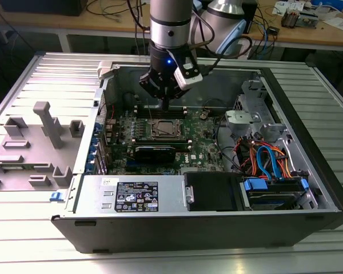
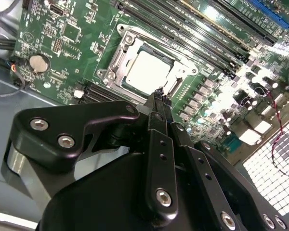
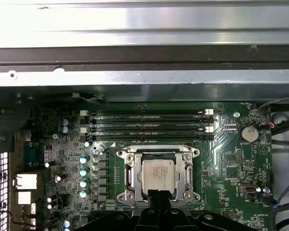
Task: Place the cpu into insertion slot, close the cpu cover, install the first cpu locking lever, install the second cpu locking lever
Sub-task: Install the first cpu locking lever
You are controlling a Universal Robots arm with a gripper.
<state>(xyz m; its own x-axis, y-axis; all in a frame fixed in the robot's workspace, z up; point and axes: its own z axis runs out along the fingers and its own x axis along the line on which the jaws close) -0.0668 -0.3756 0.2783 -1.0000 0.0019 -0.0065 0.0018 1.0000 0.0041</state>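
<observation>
Inside the open black computer case, the square silver cpu lies flat in the grey-rimmed insertion slot beside the long black memory slots, edges parallel to them. The black gripper hovers above it, jaws pinched together, empty.

The cpu, a flat square with a dull silver top, sits level in the grey-rimmed insertion slot, just beyond the tips of my gripper. The cpu cover, a thin grey metal frame, lies flat around it; the chip shows through its window.
</observation>
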